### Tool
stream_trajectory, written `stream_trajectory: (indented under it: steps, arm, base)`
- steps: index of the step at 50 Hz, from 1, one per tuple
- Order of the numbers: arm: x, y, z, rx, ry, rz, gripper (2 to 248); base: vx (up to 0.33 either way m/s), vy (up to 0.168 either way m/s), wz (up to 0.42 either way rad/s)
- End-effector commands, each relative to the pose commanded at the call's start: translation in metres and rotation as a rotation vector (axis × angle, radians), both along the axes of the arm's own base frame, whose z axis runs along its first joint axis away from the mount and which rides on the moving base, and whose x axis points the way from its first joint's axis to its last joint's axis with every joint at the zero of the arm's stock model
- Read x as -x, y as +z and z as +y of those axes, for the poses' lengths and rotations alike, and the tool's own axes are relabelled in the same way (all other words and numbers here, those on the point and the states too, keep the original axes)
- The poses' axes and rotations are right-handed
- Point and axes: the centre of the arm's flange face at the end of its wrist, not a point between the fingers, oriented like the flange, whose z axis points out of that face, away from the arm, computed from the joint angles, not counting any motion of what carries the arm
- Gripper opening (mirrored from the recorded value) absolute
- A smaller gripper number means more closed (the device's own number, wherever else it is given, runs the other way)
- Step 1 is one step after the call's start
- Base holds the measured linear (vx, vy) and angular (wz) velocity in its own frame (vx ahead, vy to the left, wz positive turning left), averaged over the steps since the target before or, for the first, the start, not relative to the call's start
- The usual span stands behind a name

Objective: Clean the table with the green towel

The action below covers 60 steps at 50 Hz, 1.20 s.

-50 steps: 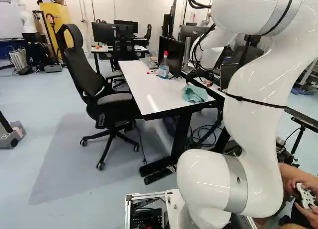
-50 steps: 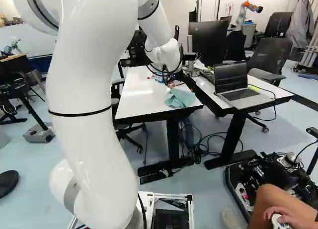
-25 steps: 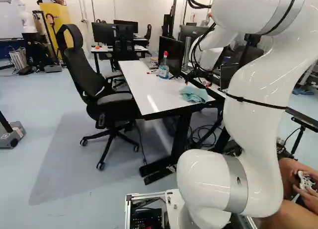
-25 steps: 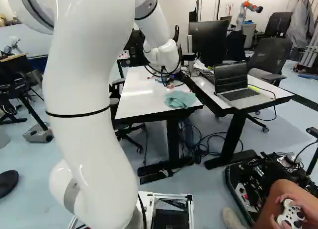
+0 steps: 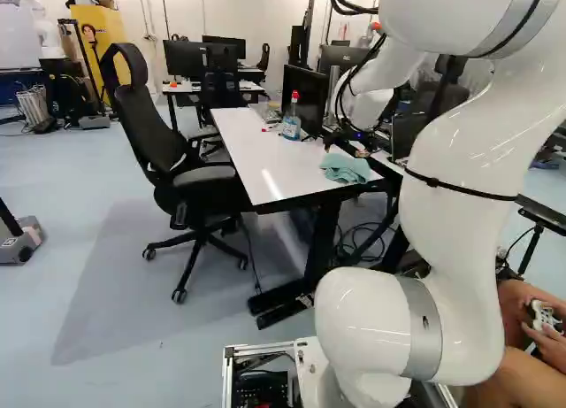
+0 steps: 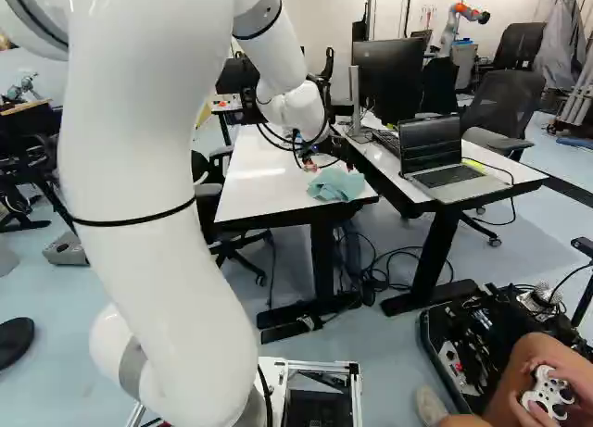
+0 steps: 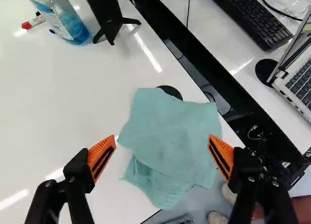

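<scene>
Above the right side of the white table, my gripper hangs close to the green towel. The wrist view shows the gripper open, its orange-padded fingers wide apart on either side of the towel. The towel lies loosely spread with a folded lower layer, near the table's corner by the gap to the neighbouring desk. Nothing is gripped. How high the fingertips stand above the tabletop I cannot tell.
A blue spray bottle, a red-capped marker and a monitor stand are farther along the table. A laptop and keyboard occupy the neighbouring desk. An office chair stands beside the table.
The towel's raised part has sunk and it lies flatter. My arm has shifted, its large links moving leftward in the right base view. The base has not moved.
</scene>
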Motion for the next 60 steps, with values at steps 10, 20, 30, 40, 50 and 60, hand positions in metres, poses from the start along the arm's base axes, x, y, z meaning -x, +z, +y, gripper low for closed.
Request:
stream_trajectory:
  steps: [10, 20, 30, 40, 50, 60]
  arm:
    - [0.013, -0.006, 0.015, 0.011, 0.02, -0.037, 247]
    - [0.029, -0.014, 0.031, 0.022, 0.043, -0.081, 247]
    - [0.048, -0.022, 0.05, 0.035, 0.069, -0.132, 247]
    - [0.072, -0.033, 0.069, 0.047, 0.098, -0.189, 247]
    - [0.1, -0.044, 0.089, 0.058, 0.13, -0.252, 247]
    - [0.127, -0.056, 0.106, 0.067, 0.16, -0.312, 247]
  base:
    - [0.0, 0.0, 0.0]
    - [0.0, 0.0, 0.0]
    - [0.0, 0.0, 0.0]
    - [0.0, 0.0, 0.0]
    - [0.0, 0.0, 0.0]
    - [0.0, 0.0, 0.0]
